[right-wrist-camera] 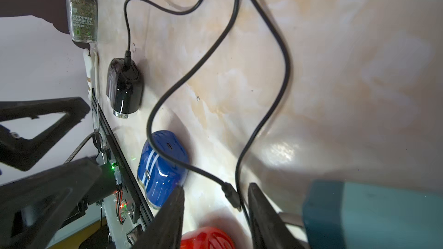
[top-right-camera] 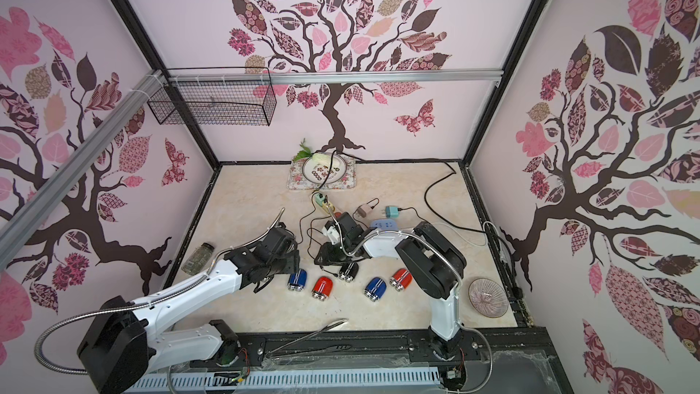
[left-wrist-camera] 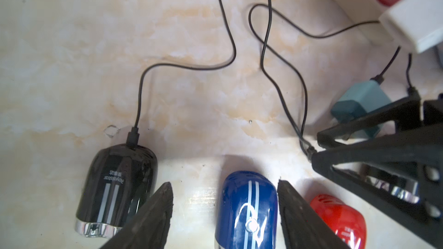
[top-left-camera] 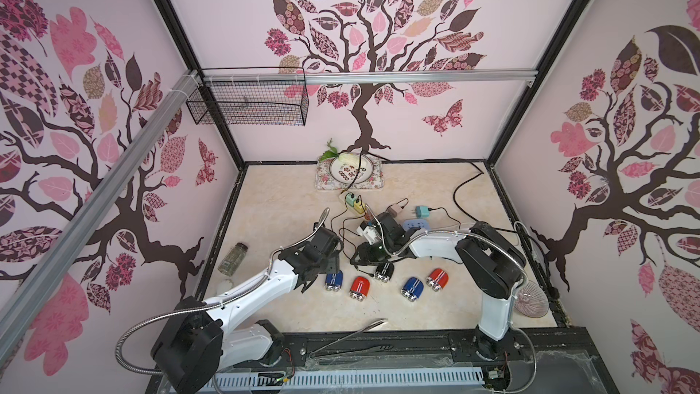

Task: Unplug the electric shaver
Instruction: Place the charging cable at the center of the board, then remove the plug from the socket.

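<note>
Although both top views show the row of shavers point(top-left-camera: 413, 289) on the worktop point(top-left-camera: 295, 198), the left arm point(top-left-camera: 261, 286) hides one of them. The left wrist view reveals it: a black shaver point(left-wrist-camera: 117, 188), cable point(left-wrist-camera: 133, 137) plugged in, just beside the blue shaver point(left-wrist-camera: 247, 207) that the left end effector point(left-wrist-camera: 224, 182) straddles, wide and empty. The right wrist view shows a loose plug point(right-wrist-camera: 230, 194) between the right end effector's point(right-wrist-camera: 215, 186) parted fingers, held by neither. Closing there could catch the looped cords point(right-wrist-camera: 285, 68) and drag a shaver, and the left would likely grip the wrong one.
</note>
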